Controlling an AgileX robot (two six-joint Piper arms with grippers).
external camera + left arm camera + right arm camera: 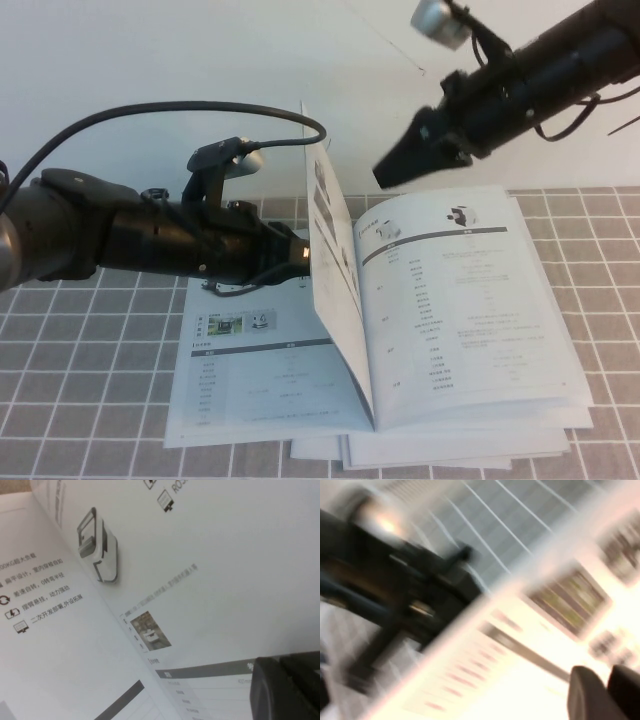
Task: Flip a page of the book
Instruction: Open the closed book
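**Page upright, turn about half done**

Standing almost vertical over the spine, the page [335, 270] is mid-turn above the open book [460, 310], which lies flat on the checked cloth [80, 400]. You have the left gripper [298, 255] reaching in from the left with its tip against the lifted sheet's left face; its fingers are close together, but whether they are pinching the sheet, you cannot tell. The right gripper [385, 170] hangs clear above the book's top edge, touching nothing, its fingers drawn near together on nothing. In my judgement the lift is finished; what remains is carrying the sheet over and laying it flat.
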